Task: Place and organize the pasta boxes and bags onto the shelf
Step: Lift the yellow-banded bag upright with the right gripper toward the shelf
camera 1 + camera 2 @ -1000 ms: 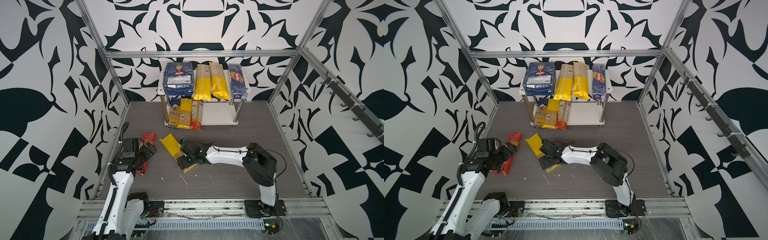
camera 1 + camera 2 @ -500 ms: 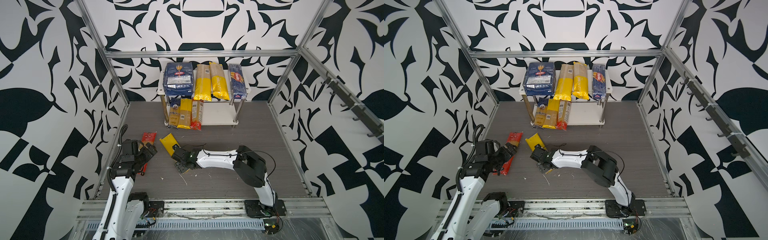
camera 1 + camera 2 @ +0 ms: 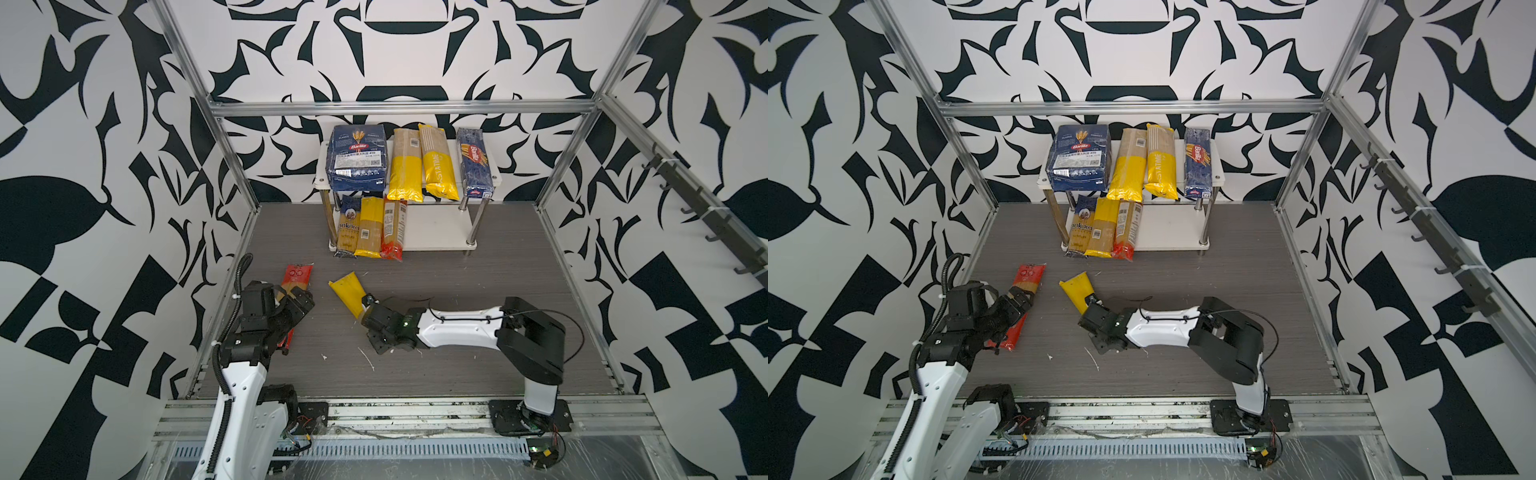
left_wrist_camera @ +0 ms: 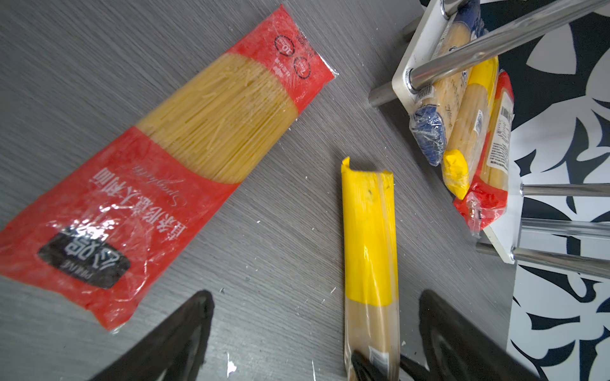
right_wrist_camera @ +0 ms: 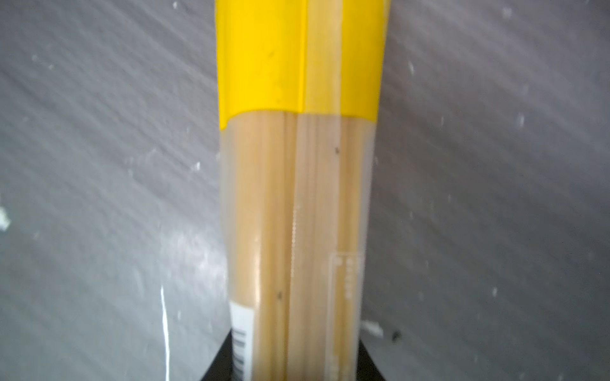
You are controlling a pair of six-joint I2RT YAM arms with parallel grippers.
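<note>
A yellow-and-clear spaghetti bag (image 3: 348, 296) (image 3: 1076, 292) (image 4: 368, 237) (image 5: 297, 132) lies slanted on the floor's middle. My right gripper (image 3: 365, 308) (image 3: 1091, 306) (image 5: 297, 363) is shut on its clear end. A red-and-clear bag (image 3: 297, 275) (image 3: 1028, 277) (image 4: 165, 158) lies at the left, with my open, empty left gripper (image 3: 296, 301) (image 3: 1017, 302) (image 4: 315, 297) hovering over its middle. At the back the shelf (image 3: 436, 235) (image 3: 1177, 235) holds a wide Barilla box (image 3: 357, 162), two yellow bags (image 3: 405, 166) and a narrow Barilla box (image 3: 473, 162) on top. Three bags (image 3: 370, 226) lie on its lower board.
Aluminium frame rails (image 3: 399, 108) and patterned walls close in the floor on three sides. The right part of the shelf's lower board is bare. Small white pasta crumbs (image 3: 368, 359) lie on the floor in front of the right arm.
My right gripper's jaws have closed on the yellow bag's clear end. The right arm's elbow swung in and back out. The left arm shifted only slightly.
</note>
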